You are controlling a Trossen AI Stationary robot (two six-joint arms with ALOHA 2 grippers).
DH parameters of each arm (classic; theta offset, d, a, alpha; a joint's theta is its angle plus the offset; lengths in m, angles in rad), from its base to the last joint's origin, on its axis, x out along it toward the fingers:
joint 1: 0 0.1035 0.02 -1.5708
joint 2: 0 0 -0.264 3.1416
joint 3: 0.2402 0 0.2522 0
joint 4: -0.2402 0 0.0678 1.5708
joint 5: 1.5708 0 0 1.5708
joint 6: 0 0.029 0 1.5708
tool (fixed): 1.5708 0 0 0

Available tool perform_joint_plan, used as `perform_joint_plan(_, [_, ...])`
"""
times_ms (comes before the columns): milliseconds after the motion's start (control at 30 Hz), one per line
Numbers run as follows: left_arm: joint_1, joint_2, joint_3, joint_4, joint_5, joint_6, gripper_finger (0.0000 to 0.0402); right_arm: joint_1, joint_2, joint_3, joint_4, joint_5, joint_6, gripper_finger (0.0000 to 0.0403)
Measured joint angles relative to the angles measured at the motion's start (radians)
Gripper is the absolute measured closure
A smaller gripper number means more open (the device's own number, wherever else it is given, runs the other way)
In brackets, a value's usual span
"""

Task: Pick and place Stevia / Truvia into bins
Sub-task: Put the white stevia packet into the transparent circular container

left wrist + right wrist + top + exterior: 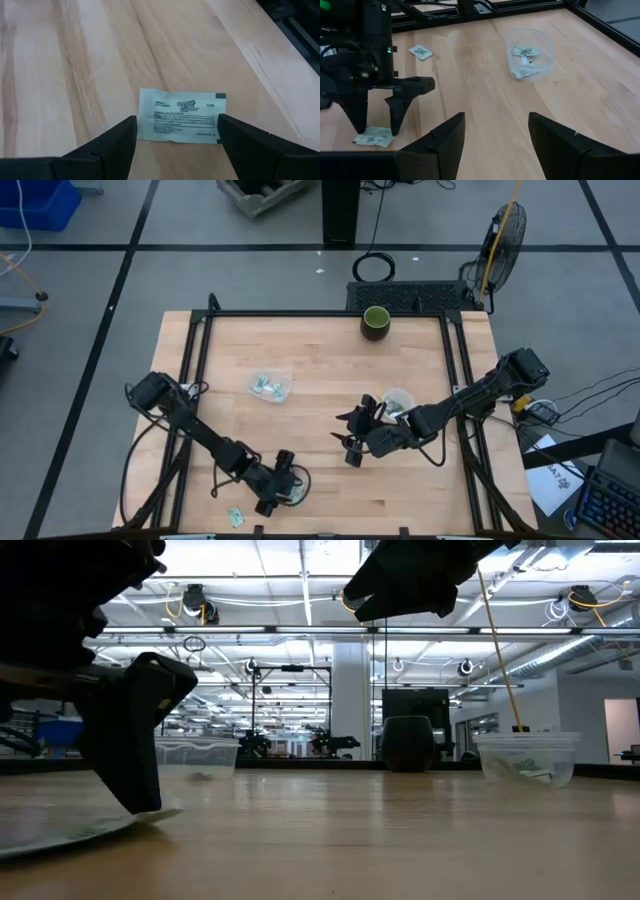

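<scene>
My left gripper (285,485) is open near the table's near edge, fingers pointing down. They stand on either side of a pale green and white sachet (182,116) that lies flat on the wood, also seen in the right wrist view (374,136). A second sachet (236,517) lies flat by the near edge. The squarish clear container (270,387) holds a few sachets. The round clear container (399,401) also holds some. My right gripper (355,435) is open above mid-table, beside the round container, touching nothing. My left gripper comes from above with one finger (120,140) at each short end of the sachet (150,120), which lies flat on the table. I cannot tell whether the fingertips touch it or only the wood beside it.
A dark green cup (376,322) stands at the table's far edge. A black metal frame (200,330) runs along the table's left, far and right sides. Bare wood lies between the two arms and toward the far left.
</scene>
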Motion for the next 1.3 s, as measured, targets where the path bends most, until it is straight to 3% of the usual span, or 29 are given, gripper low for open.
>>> perform_joint_plan(267, [0.011,0.029,0.001,0.008,-0.005,-0.046,0.0132,0.0,0.0,0.0,-0.008,-0.003,0.0,0.0193])
perform_joint_plan(633, [0.052,-0.018,-0.004,-0.05,-0.03,-0.028,0.0282,0.0,0.0,0.0,-0.008,-0.004,0.004,0.0193])
perform_joint_plan(933, [0.093,-0.255,-0.006,-0.385,-0.276,-0.011,0.0355,0.01,0.0,-0.032,-0.006,-0.007,0.036,0.0193])
perform_joint_plan(1133, [0.112,-0.44,-0.005,-0.589,-0.404,-0.03,0.036,0.013,0.0,-0.047,-0.006,-0.007,0.064,0.0193])
perform_joint_plan(1300, [0.14,-0.562,-0.005,-0.776,-0.553,-0.132,0.036,0.014,0.0,-0.047,-0.004,-0.008,0.071,0.0193])
